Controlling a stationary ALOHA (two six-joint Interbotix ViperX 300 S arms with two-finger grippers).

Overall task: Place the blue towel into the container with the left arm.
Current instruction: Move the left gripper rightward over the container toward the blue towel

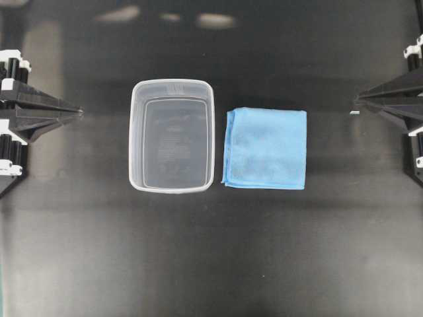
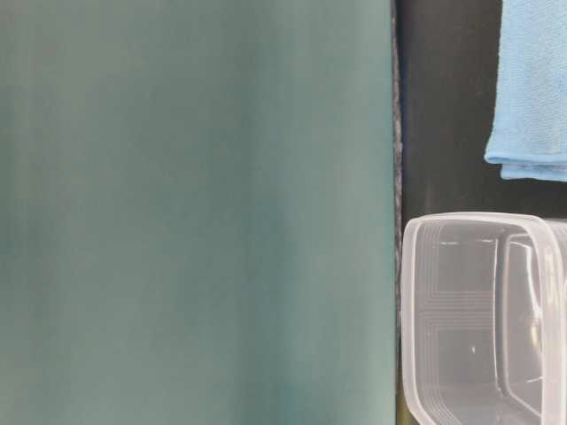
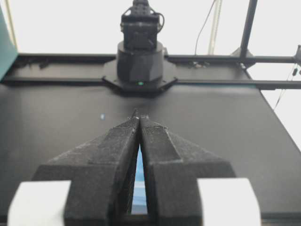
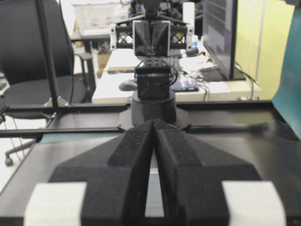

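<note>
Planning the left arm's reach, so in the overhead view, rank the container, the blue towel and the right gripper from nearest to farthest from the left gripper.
1. The container, centre-left, nearest the left gripper.
2. The blue towel, just right of the container.
3. The right gripper, at the far right edge.

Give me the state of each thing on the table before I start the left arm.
blue towel: folded flat on the table, just right of the container, not touched.
container: upright, open-topped, empty.
left gripper: shut, holding nothing, parked at the left edge, pointing at the container.
right gripper: shut, holding nothing, parked at the right edge, pointing at the towel.
</note>
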